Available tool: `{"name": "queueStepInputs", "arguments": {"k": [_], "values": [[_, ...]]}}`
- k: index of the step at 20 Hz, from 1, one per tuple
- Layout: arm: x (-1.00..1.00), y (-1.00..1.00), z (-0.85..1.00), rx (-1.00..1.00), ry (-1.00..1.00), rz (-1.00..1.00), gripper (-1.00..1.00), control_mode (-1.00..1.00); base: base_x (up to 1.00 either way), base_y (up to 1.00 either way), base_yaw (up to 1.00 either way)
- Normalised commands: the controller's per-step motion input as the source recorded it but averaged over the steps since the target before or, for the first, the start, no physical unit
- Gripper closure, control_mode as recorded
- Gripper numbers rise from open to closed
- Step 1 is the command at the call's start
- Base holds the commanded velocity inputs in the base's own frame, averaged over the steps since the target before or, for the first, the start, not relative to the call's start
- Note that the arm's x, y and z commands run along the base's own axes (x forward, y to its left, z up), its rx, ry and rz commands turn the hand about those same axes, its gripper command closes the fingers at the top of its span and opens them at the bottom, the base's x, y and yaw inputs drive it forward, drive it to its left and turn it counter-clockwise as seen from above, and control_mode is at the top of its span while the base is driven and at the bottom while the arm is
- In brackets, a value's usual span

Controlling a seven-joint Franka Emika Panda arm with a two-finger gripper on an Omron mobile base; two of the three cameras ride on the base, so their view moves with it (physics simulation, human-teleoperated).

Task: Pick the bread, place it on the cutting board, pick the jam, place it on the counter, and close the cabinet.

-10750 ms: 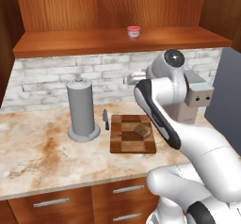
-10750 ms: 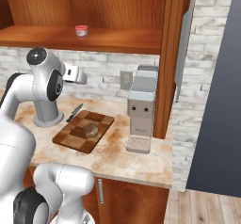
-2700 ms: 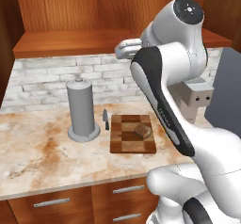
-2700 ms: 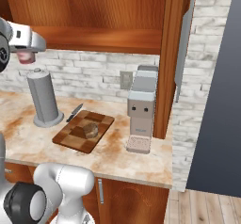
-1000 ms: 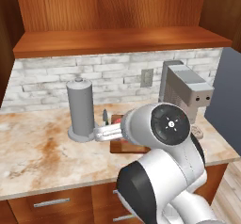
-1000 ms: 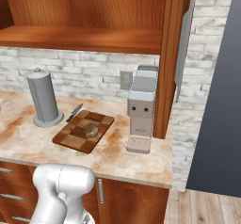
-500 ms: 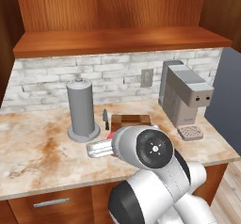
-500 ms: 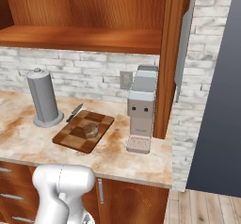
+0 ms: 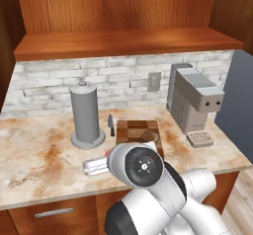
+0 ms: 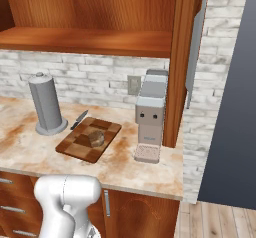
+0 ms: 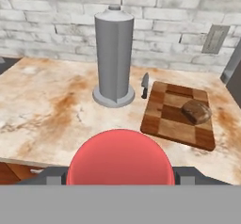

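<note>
Grasping the red-lidded jam (image 11: 119,157), the jaws hang high by the counter's front edge. No lettering can be read anywhere. Bread (image 11: 196,111) sits on the cutting board (image 11: 176,117), beside a knife (image 11: 145,85), grey canister (image 11: 113,56) and coffee machine (image 9: 193,98).

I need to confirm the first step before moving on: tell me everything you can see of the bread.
The bread, a small dark brown rounded loaf chunk with a mottled crust, lies on the checkered wooden cutting board, toward the end nearest the grey coffee machine. It looks whole, sits flat and well inside the board's edges. Nothing but the board touches it; the small dark-handled knife lies off the board, on the beige marble-look counter.
</note>
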Motion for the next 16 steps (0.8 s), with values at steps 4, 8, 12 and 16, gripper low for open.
{"name": "queueStepInputs", "arguments": {"k": [4,8,12,16], "values": [[0.11,0.12,-0.36,0.00,0.00,0.00,1.00,-1.00,0.00,0.00,0.00],[0.22,0.13,-0.33,0.00,0.00,0.00,1.00,-1.00,0.00,0.00,0.00],[0.19,0.10,-0.34,0.00,0.00,0.00,1.00,-1.00,0.00,0.00,0.00],[0.26,0.06,-0.24,0.00,0.00,0.00,1.00,-1.00,0.00,0.00,0.00]]}}
